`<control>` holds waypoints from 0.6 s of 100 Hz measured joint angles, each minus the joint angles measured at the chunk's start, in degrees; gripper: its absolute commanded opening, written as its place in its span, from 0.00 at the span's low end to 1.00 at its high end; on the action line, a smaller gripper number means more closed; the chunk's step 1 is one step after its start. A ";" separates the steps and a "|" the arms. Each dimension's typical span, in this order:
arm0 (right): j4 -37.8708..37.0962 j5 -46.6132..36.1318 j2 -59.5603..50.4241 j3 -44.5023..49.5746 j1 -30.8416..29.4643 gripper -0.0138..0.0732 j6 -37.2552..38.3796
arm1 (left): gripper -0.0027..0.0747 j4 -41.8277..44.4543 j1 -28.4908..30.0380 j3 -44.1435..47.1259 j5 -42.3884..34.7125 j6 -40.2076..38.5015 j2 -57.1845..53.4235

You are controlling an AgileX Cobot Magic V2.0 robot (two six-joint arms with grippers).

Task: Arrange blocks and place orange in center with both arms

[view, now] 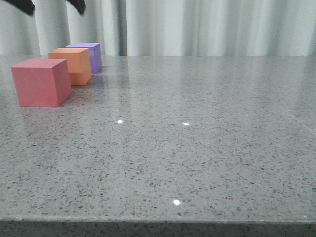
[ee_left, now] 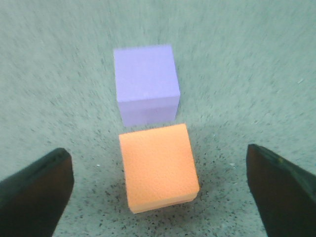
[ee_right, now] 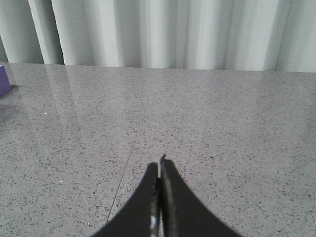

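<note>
Three cubes stand in a row at the far left of the table: the red-pink cube [view: 40, 81] nearest, the orange cube [view: 73, 65] behind it, the purple cube [view: 89, 55] farthest. My left gripper [view: 55, 11] hangs open above the orange and purple cubes, only its fingertips showing. In the left wrist view the orange cube [ee_left: 158, 167] lies below and between the wide-open fingers [ee_left: 37, 197], untouched, with the purple cube [ee_left: 146, 81] just beyond it. My right gripper [ee_right: 160, 168] is shut and empty over bare tabletop. It is out of the front view.
The grey speckled stone tabletop [view: 197, 138] stretches to the right of the cubes. White curtains [view: 212, 27] hang behind the far edge. A sliver of the purple cube [ee_right: 4, 79] shows at the edge of the right wrist view.
</note>
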 measured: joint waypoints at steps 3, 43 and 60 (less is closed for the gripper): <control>0.00 0.00 0.00 0.00 0.00 0.08 0.00 | 0.88 0.11 0.00 1.46 -0.66 0.00 -1.75; 0.00 0.00 0.00 0.00 0.00 0.08 0.00 | 0.88 2.90 2.11 26.15 -7.80 0.00 -28.83; 0.00 0.00 0.00 0.00 0.00 0.08 0.00 | 0.88 2.57 5.43 36.09 -9.09 0.00 -40.86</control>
